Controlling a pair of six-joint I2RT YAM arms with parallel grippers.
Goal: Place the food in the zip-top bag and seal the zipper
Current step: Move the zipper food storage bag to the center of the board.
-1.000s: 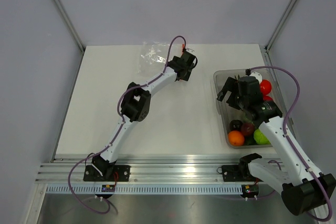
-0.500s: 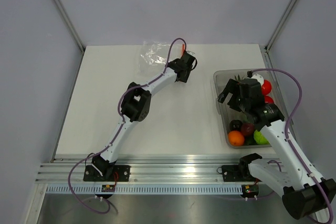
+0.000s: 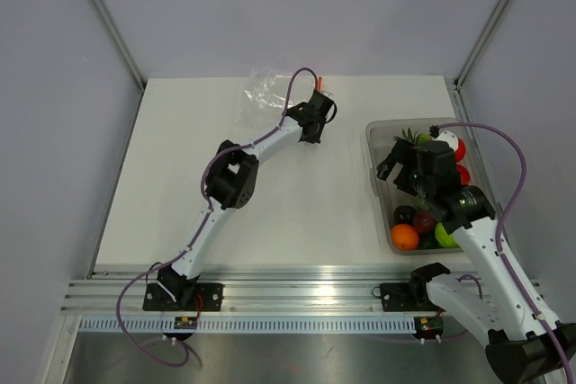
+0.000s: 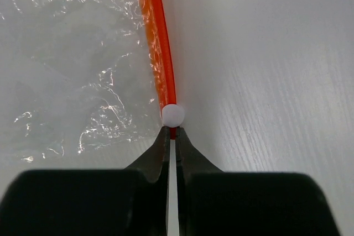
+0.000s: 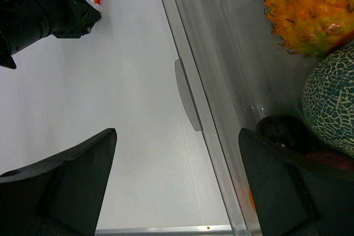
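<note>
1. Nearest, on the right side of the bench (image 3: 297,195), a clear bin (image 3: 370,132) holds all the food. An orange ball (image 3: 404,236), a green piece (image 3: 444,236), a dark purple piece (image 3: 405,214) and a red one (image 3: 457,148) show in it.
2. The right jaws stand wide open over the bin's left wall and hold nothing. One is above the bench and the other above the bin. A pineapple (image 5: 307,9) and a netted melon (image 5: 332,98) lie just ahead of them.
3. The food looks hard, glossy and light, so the round pieces will likely roll or squirt out of a pinch. The pineapple's knobbly body probably gives the surest hold, taken across its middle.
4. Farther off, the left jaws are closed on the very end of the zipper (image 4: 157,42), just behind its small white bead (image 4: 172,114).
5. Farthest, the bag (image 3: 261,92) lies flat at the back edge of the bench, and no food shows inside it. The film looks thin, limp and crinkly, so it will slide and crumple. The zipper is its stiffest part and the sensible place to hold it.
</note>
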